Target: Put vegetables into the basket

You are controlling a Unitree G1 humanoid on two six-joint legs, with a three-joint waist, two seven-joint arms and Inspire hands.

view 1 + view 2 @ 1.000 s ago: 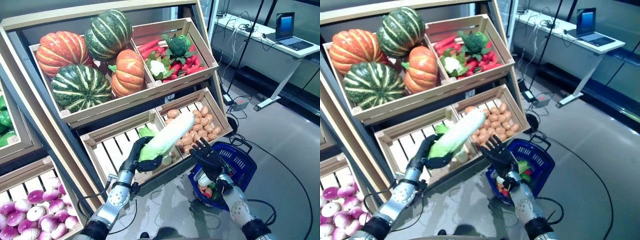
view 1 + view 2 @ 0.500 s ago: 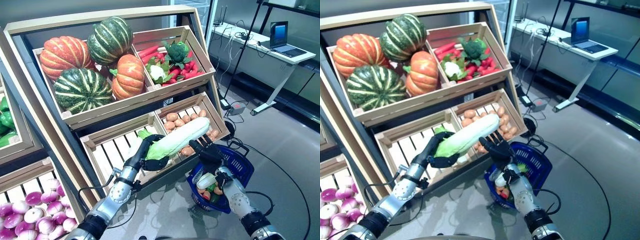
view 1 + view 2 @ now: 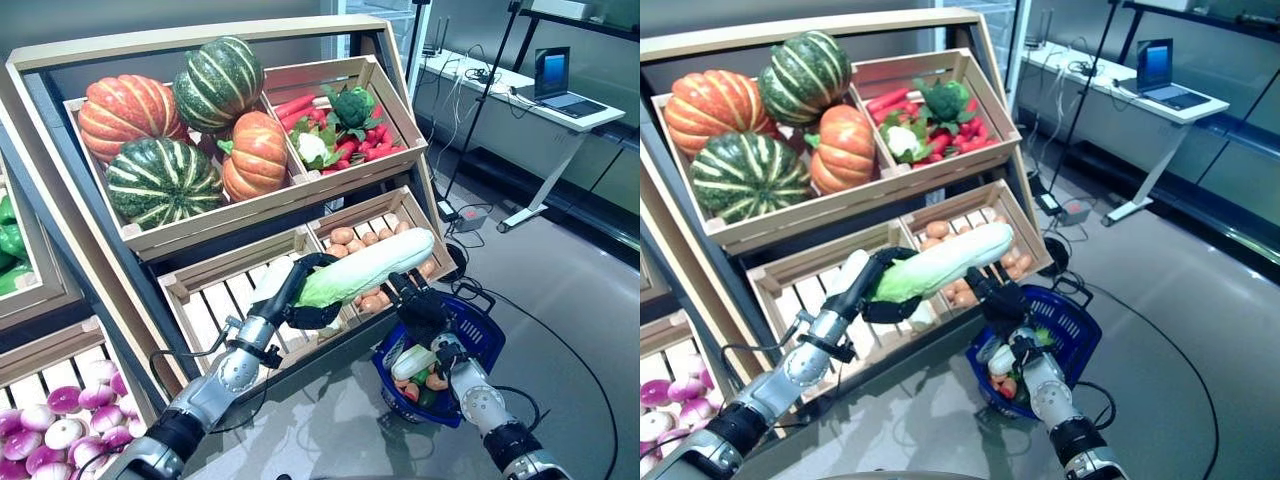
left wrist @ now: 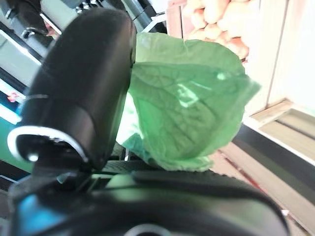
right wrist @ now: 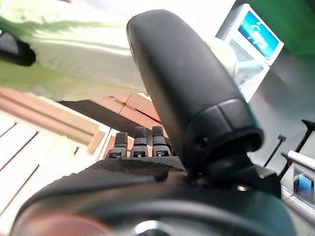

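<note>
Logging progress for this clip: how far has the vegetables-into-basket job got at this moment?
Partly done. The blue basket on the floor already holds a few vegetables. In hand: the left hand grips a long napa cabbage by its leafy end, above the potato crate and short of the basket. The right hand is open beneath the cabbage's tip. Left: carry it over and release.

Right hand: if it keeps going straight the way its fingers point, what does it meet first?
Probably the cabbage held in the left hand. The right hand, open, points up at its pale end from just below. Past that lies the crate of potatoes. Depth is hard to judge.
</note>
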